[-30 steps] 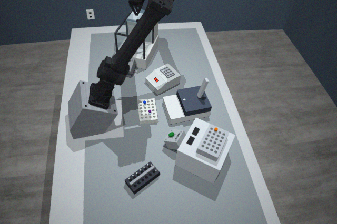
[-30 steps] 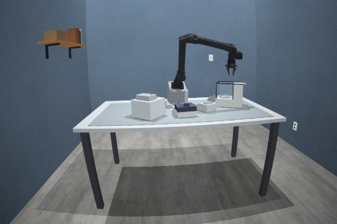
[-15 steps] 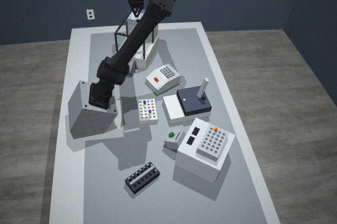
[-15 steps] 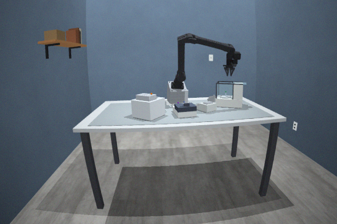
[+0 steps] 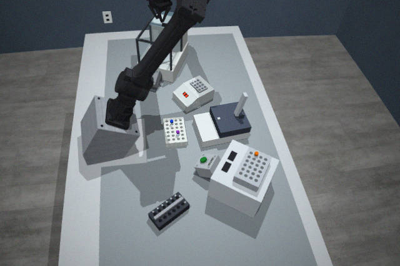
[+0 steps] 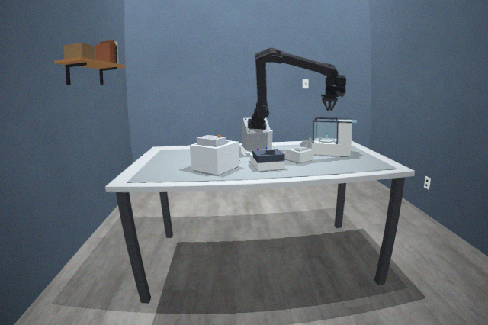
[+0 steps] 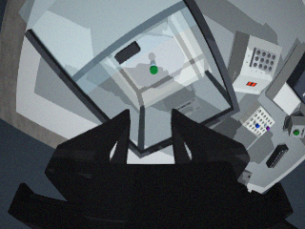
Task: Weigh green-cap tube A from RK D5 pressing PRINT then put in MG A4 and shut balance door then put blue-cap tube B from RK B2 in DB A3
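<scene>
My gripper (image 5: 160, 17) hangs above the balance's glass box (image 6: 332, 136), well clear of it; it also shows in the exterior view (image 6: 328, 108). In the wrist view its fingers stand partly apart with nothing between them. Tube A, with the green cap (image 7: 152, 71), stands upright on the pan inside the box (image 6: 326, 132). The top pane with its dark handle (image 7: 129, 52) (image 6: 348, 120) is slid back and sticks out past the box's rear. Tube B, with the blue cap (image 5: 171, 121), stands in the rack (image 5: 175, 131).
A purple-capped tube (image 5: 177, 132) also stands in the rack. Around it are the dry block (image 5: 193, 92), the spectrophotometer (image 5: 222, 124), the mixer (image 5: 242, 179) with an orange-capped tube (image 5: 255, 153), a small box with a green button (image 5: 206, 163) and the black magnet block (image 5: 168, 210).
</scene>
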Robot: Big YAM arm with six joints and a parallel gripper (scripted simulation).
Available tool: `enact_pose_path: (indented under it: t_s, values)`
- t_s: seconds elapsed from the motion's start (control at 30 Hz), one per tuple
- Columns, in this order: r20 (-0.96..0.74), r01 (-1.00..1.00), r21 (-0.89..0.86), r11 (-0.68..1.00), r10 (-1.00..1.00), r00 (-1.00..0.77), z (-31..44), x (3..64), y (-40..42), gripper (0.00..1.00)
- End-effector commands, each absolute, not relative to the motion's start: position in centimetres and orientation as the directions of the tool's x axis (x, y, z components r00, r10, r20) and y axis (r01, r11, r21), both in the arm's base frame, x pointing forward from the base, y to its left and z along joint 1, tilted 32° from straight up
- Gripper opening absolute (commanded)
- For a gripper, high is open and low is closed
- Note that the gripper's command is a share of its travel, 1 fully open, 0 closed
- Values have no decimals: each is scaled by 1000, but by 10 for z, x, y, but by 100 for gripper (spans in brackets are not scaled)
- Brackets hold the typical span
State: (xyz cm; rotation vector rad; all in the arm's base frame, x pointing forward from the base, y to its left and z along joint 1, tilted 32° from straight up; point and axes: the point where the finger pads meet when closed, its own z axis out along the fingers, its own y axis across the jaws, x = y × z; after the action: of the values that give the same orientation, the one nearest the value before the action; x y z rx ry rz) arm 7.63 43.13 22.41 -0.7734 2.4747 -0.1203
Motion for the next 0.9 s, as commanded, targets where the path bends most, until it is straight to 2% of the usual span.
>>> enact_pose_path:
  t_s: [0.0,0.07,0.43,0.87]
  values:
    - [-493,-612,-217,760,-627,-604,259,67,449,36]
    - [-443,-653,-288,701,-702,-558,235,64,428,36]
    - [-331,-809,-415,416,-898,-291,239,62,427,36]
    - [-310,-802,-430,415,-902,-300,235,69,427,36]
